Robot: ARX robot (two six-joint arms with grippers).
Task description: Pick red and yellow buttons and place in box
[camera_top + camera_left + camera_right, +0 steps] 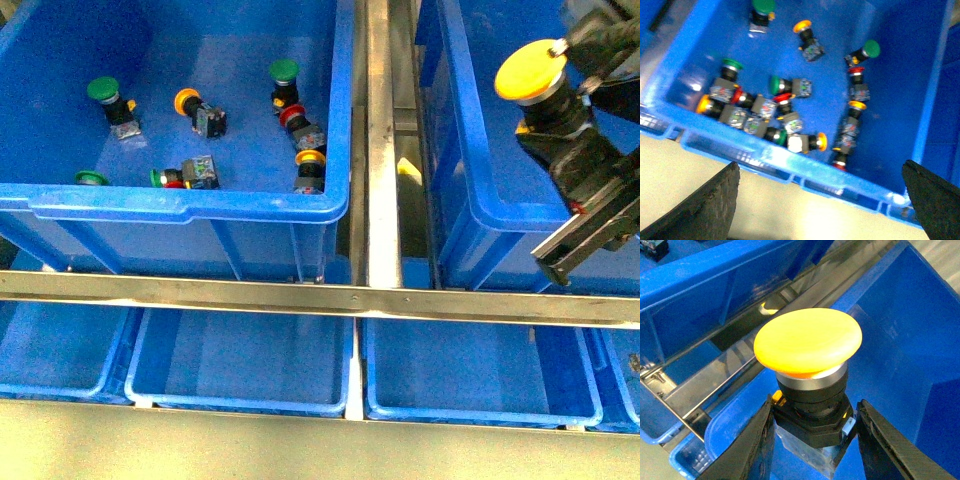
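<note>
The yellow mushroom-cap push-button (807, 342) sits front and centre in the right wrist view: a broad, smooth, domed yellow cap over a silver ring, a black collar and a blocky dark body. The right gripper (812, 432) has its two dark fingers (752, 445) closed against the sides of that body, cap uppermost and slightly tilted. In the front view the same button (530, 75) hangs at about two o'clock, held above the large bright-blue plastic crate on the right (470, 140), inside the line of its thick rolled rim.

The right arm comes in from the upper right corner of the front view, its black wrist and grey finger rails sloping down toward four o'clock.

The left gripper (820, 200) hangs with its two dark fingertips (715, 205) spread wide apart, holding nothing, above the near rim of the other large blue crate (790, 160). Inside that crate lies a scatter of small push-buttons (785, 115) with green, orange and red caps, several bunched together near the wall; the view is blurred, so finer detail is lost. The front view shows this crate (180, 205) at ten o'clock.

A bare metal rail (380, 140) runs between the two crates, a cross bar (300, 295) passes in front, and shallower blue trays (240, 365) sit below at six o'clock.
</note>
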